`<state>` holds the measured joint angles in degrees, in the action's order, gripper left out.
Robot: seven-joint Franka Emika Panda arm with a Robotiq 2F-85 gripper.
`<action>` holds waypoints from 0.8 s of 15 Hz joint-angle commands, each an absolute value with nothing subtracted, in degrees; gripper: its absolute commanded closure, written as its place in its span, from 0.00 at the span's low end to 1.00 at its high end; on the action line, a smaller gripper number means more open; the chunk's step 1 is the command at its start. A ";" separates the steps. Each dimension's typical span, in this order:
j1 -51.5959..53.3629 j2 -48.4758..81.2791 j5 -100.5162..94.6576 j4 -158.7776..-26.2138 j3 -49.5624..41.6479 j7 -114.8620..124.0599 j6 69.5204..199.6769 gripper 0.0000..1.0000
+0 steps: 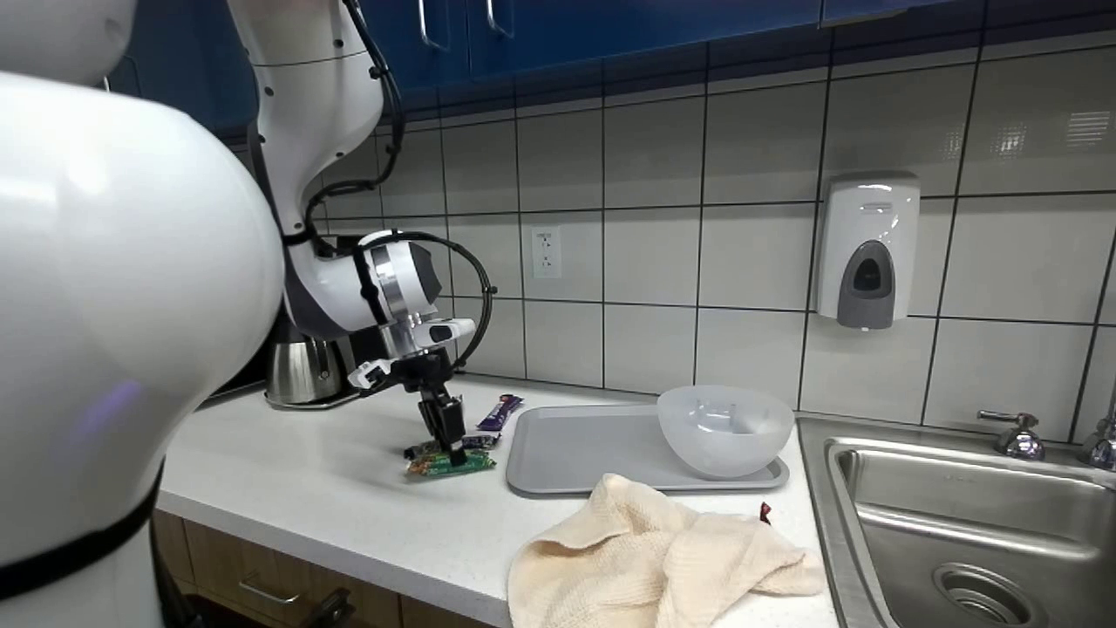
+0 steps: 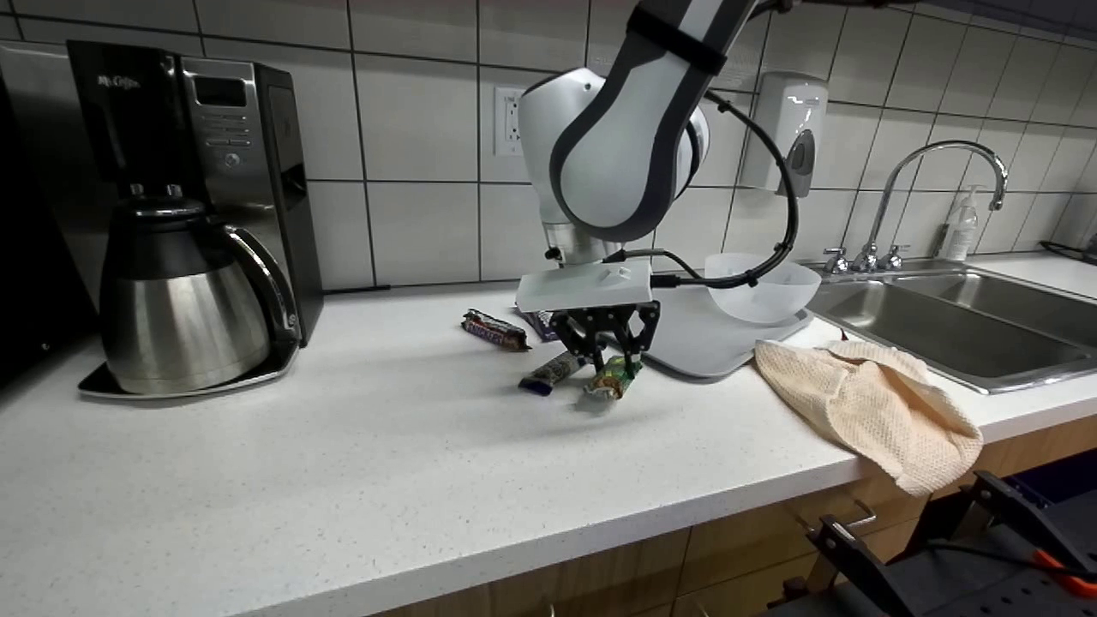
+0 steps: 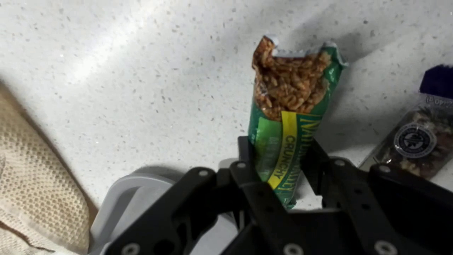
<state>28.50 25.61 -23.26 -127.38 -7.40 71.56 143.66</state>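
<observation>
the gripper (image 3: 279, 147) is grasping a green granola bar (image 3: 295, 85), its fingers (image 3: 246, 152) pressing the wrapper from either side in the wrist view. in both exterior views it is pointing down, low over the white counter (image 2: 326, 463), and the bar is sitting right between the fingers; whether the bar is touching the counter underneath, i cannot tell. just beside the gripper, a snack bar (image 3: 412, 141) with a dark blue end is lying loose, showing its filling through a clear wrapper. a little behind the gripper, toward the wall, two more are lying in an exterior view: a dark bar (image 2: 497, 331) slanting out to the left of it and a purple bar (image 2: 536, 322) partly hiding behind it. on the gripper's other side, a gray tray (image 1: 575, 449) is lying near it, carrying a frosted bowl (image 1: 724, 427) at the end away from the gripper. next to the tray, farther from the gripper, a cream towel (image 1: 628, 567) is lying in folds and drooping over the counter's front edge; a small red thing (image 1: 765, 513) is poking up behind it. beyond the tray and towel, the sink (image 1: 828, 488) is lying well apart from the gripper, and a soap dispenser (image 1: 876, 253) is hanging on the wall. well off the opposite way, a coffee maker (image 2: 231, 171) is standing with its steel pot (image 2: 180, 321).
</observation>
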 commanded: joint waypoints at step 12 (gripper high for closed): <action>27.19 21.32 -25.27 -129.20 -5.90 74.76 141.41 0.00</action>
